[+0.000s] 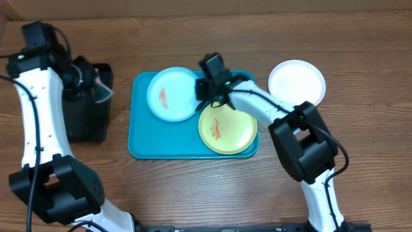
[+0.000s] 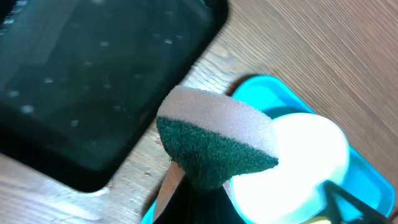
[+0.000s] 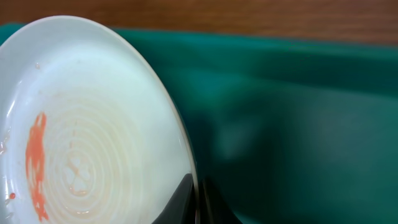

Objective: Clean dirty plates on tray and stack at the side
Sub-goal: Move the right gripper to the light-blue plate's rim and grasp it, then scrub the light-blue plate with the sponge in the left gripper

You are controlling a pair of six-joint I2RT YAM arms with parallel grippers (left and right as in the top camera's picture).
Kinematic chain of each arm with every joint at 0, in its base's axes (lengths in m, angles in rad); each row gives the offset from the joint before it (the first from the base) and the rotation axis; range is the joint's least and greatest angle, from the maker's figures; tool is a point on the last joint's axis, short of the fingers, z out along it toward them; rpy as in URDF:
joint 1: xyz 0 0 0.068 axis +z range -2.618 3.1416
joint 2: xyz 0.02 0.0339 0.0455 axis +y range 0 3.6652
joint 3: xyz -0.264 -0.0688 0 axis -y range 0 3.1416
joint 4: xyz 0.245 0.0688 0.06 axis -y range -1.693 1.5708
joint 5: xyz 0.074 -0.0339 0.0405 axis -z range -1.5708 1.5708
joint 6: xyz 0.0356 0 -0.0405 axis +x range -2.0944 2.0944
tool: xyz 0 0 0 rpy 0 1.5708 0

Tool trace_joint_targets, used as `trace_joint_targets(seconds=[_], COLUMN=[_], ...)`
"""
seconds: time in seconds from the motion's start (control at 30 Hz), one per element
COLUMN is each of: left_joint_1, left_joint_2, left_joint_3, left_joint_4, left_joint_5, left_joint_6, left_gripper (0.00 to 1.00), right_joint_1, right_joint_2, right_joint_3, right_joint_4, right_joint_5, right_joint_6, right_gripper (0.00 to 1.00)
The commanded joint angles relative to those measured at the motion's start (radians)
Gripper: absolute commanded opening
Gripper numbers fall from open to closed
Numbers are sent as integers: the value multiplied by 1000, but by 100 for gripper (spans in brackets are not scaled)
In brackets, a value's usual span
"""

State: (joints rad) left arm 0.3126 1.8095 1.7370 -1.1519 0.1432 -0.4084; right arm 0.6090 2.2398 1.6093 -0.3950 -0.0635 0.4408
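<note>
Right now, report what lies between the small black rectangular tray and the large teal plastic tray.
Only bare wooden table, shown in the overhead and left wrist views.

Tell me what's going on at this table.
The right gripper pinches the rim of the smeared blue plate on the teal tray. The left gripper holds a sponge near the black tray, not yet touching a plate. A yellow plate, also smeared, lies on the teal tray too, and a white plate sits off it on the table.
</note>
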Motion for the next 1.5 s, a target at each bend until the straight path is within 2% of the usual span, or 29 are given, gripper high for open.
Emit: trace_joint_targets(seconds=[0.0, 0.23, 0.37, 0.77, 1.13, 1.47], left_joint_1=[-53, -140, -193, -368, -391, -418], left_joint_2=[2, 2, 2, 2, 3, 94], left_joint_3=[-35, -149, -220, -371, -481, -499], left_joint_4=[20, 93, 158, 446, 614, 657], left_joint_5=[14, 15, 64, 100, 87, 87], left_joint_6=[31, 27, 27, -5, -140, -157], left_gripper=[4, 4, 4, 4, 4, 4], right_joint_1=[33, 35, 32, 34, 34, 34], right_joint_2=[1, 1, 1, 1, 1, 1], right_joint_3=[24, 49, 49, 49, 49, 49], right_joint_4=[-7, -100, -116, -135, -134, -139], right_joint_5=[-18, -16, -1, -9, -9, -10], right_joint_6=[32, 87, 118, 139, 139, 139], right_gripper=[5, 5, 4, 4, 4, 4])
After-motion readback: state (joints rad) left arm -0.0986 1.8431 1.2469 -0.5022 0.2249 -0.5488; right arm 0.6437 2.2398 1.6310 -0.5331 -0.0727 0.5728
